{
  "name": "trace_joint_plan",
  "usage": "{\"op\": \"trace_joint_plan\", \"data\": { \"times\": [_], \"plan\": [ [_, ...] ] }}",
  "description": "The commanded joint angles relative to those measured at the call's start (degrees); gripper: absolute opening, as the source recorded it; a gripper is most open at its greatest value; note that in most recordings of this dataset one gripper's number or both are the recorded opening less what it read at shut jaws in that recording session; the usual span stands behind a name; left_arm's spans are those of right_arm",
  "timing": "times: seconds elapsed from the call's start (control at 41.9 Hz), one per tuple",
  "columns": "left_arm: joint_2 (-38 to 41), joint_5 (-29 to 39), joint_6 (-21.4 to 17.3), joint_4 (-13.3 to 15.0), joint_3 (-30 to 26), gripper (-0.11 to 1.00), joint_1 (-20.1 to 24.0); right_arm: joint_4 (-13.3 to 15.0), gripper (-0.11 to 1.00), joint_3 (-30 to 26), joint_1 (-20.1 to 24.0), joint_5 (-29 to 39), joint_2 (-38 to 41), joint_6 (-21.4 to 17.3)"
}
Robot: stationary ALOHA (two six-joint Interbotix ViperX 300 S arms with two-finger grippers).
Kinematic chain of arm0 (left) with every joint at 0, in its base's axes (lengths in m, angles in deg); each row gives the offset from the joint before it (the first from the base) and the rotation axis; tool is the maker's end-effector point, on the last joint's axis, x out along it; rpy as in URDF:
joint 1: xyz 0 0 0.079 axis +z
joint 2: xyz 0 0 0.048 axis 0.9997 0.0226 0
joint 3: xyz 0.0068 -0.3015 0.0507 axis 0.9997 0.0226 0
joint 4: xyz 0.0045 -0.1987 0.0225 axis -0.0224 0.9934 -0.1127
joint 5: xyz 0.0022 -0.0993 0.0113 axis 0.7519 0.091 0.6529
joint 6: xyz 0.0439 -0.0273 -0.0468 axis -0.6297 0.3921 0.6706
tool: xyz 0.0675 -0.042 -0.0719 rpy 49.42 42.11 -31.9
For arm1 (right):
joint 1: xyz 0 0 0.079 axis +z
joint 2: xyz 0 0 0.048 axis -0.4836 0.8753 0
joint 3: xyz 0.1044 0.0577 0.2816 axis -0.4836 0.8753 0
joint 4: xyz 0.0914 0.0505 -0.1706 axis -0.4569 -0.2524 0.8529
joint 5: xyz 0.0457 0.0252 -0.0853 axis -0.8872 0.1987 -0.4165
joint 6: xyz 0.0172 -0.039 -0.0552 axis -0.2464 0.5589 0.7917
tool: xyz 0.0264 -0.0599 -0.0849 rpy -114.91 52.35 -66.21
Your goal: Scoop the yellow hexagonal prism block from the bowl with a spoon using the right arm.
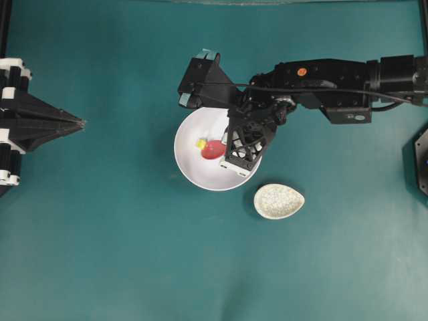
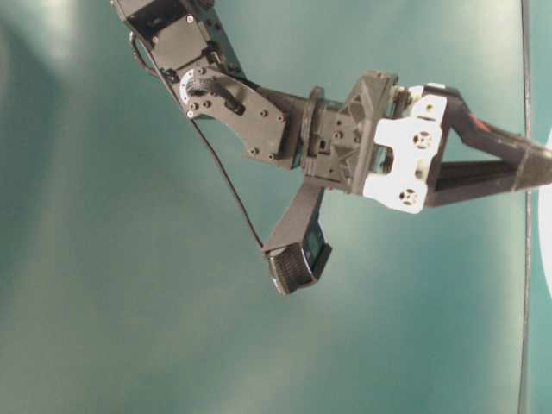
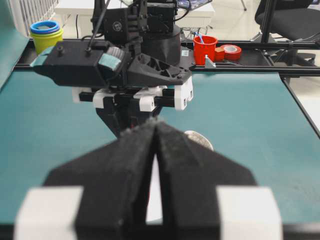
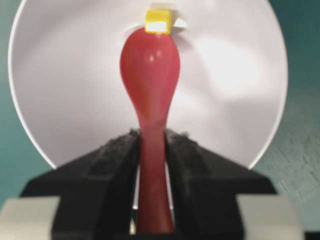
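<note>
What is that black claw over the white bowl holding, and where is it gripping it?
The right gripper holds the pink-red spoon by its straight handle, pinched between both fingers. The scoop end sits free in the bowl, touching the yellow block.

We look straight down overhead; the right wrist view sits close above the same bowl (image 1: 200, 170) (image 4: 240, 75).

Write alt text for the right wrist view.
The right hand grips a red spoon by its handle over a white bowl. The scoop's tip meets a small yellow block at the bowl's far side.
</note>
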Motion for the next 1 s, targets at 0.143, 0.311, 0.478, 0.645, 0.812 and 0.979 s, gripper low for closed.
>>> {"op": "trace_joint_plan", "data": {
  "times": [0.143,0.311,0.478,0.645,0.812,0.979],
  "plan": [
    [0.26,-1.05,0.09,-0.09,-0.7,0.0,-0.09,0.09,0.24,-1.14,0.09,-3.34,-1.14,0.18],
    [0.26,-1.23,0.18,0.0,-0.7,0.0,-0.09,0.18,0.24,-1.14,0.09,-5.01,-1.14,0.18],
    [0.26,-1.05,0.18,-0.09,-0.7,0.0,-0.18,0.09,0.24,-1.14,0.09,-5.54,-1.23,0.09],
    [0.26,-1.23,0.09,-0.09,-0.7,0.0,-0.53,0.09,0.24,-1.14,0.09,-5.89,-1.41,0.09],
    [0.26,-1.23,0.09,-0.09,-0.7,0.0,-0.53,0.09,0.24,-0.79,0.09,-6.5,-1.67,0.09],
    [0.26,-1.23,0.18,-0.09,-0.62,0.0,-0.53,0.18,0.24,-0.26,0.09,-7.65,-1.93,0.09]
  ]
}}
